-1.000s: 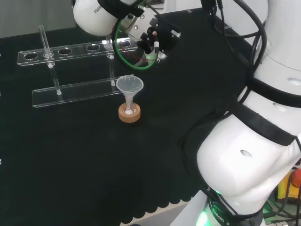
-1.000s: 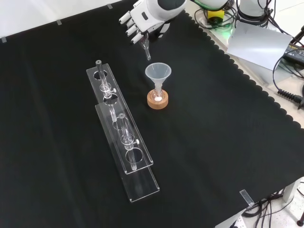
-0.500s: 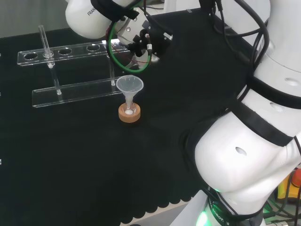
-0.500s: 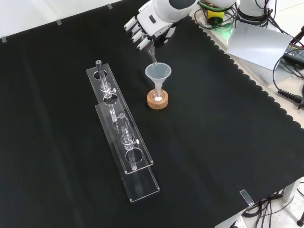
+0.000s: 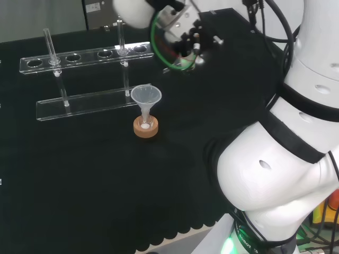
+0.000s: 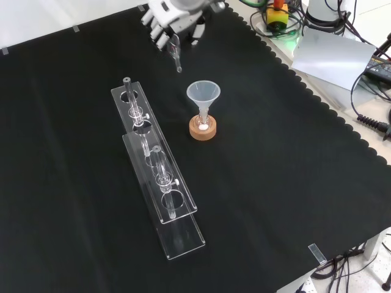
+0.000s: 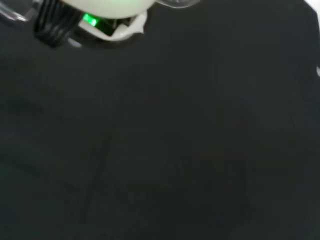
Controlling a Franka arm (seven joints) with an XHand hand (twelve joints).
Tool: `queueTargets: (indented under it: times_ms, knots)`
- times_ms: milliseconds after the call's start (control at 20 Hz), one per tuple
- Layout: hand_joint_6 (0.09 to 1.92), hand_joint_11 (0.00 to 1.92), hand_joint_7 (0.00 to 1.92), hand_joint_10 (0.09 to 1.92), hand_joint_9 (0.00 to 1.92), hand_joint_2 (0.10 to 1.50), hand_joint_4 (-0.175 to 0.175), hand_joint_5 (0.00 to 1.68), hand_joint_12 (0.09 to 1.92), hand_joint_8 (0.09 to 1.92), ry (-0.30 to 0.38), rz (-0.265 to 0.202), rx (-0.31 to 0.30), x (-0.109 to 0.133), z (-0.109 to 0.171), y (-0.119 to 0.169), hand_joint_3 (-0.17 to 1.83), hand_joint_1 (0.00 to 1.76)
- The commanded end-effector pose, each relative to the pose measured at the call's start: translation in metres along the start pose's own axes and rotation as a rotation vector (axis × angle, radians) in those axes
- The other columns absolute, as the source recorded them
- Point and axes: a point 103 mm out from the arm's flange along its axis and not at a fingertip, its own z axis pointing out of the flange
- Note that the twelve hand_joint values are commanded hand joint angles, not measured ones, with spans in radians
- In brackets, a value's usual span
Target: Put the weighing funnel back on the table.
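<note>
Hovering at front view's top edge, hand (image 6: 164, 12) curled round weighing funnel (image 6: 176, 56), open cloth (image 6: 171, 84) beneath, funnel (image 6: 203, 93) near.

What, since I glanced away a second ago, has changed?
The hand, still pinching the weighing funnel, swung from by the big funnel toward the front view's upper left. Nothing was released. The big funnel and the rack stayed put.

Carrying, on the black-clothed desk (image 6: 287, 201), a clear rack (image 6: 160, 183) and, near it, a cork ring (image 6: 202, 130) bearing flask (image 6: 202, 124) and funnel (image 6: 203, 93).
</note>
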Motion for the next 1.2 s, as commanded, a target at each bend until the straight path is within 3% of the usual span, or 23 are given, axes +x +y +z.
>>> queueTargets:
  times_ms: [50, 500, 800, 1200]
  knots:
    - [0.98, 0.7, 0.84, 0.39, 1.08, 0.69, 0.175, 1.12, 1.16, 0.66, 0.083, 0.014, 0.007, -0.017, 0.021, 0.01, 0.75, 1.08]
    - [0.98, 0.7, 0.83, 0.39, 1.08, 0.69, 0.175, 1.12, 1.16, 0.66, 0.209, 0.002, 0.03, -0.021, 0.057, 0.025, 0.75, 1.08]
    - [0.98, 0.7, 0.83, 0.39, 1.09, 0.69, 0.175, 1.12, 1.16, 0.66, 0.233, -0.003, 0.053, -0.02, 0.08, 0.037, 0.75, 1.08]
    - [0.98, 0.7, 0.83, 0.38, 1.09, 0.69, 0.175, 1.12, 1.16, 0.66, 0.239, 0.007, 0.037, -0.029, 0.075, 0.041, 0.74, 1.08]
